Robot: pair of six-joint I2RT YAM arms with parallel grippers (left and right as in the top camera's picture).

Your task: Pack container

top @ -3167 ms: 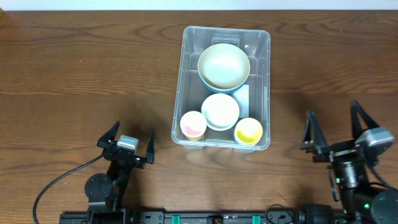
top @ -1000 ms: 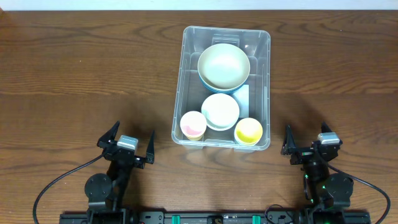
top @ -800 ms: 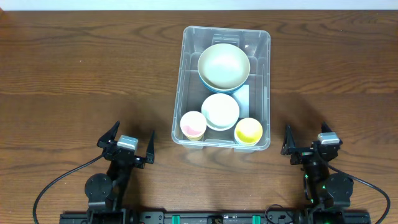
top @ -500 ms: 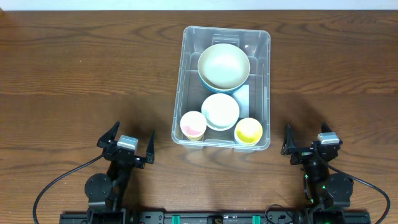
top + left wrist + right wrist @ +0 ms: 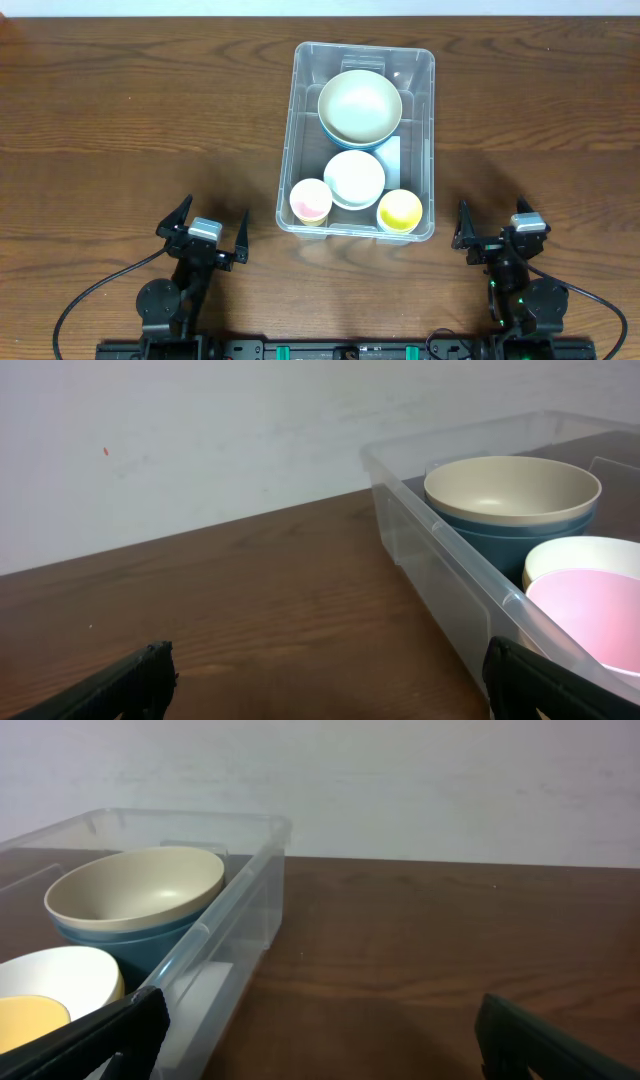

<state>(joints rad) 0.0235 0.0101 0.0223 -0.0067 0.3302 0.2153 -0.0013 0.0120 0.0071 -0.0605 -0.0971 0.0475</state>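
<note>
Left gripper (image 5: pixel 208 228) stands wide open and empty at the near left of the wooden table (image 5: pixel 110 110), its two fingers spread above bare wood. Right gripper (image 5: pixel 490 222), at the near right, is likewise spread wide and grips nothing. Both sit well apart from the one container (image 5: pixel 288 130), the clear plastic bin that stands between them and farther back, just right of the table's centre, with its long sides running near to far.

Five dishes lie inside it. At the far end, one cream bowl (image 5: pixel 360 105) nests in one blue bowl (image 5: pixel 330 132). One white bowl (image 5: pixel 354 178) sits in the middle. Two small cups fill the near end: a pink cup (image 5: pixel 310 200) in the left corner and a yellow cup (image 5: pixel 400 210) in the right, each just beside the white bowl. A white label (image 5: pixel 392 155) shows on the base, right of the white bowl. One black cable (image 5: pixel 90 295) curls from the left gripper toward the near edge.
</note>
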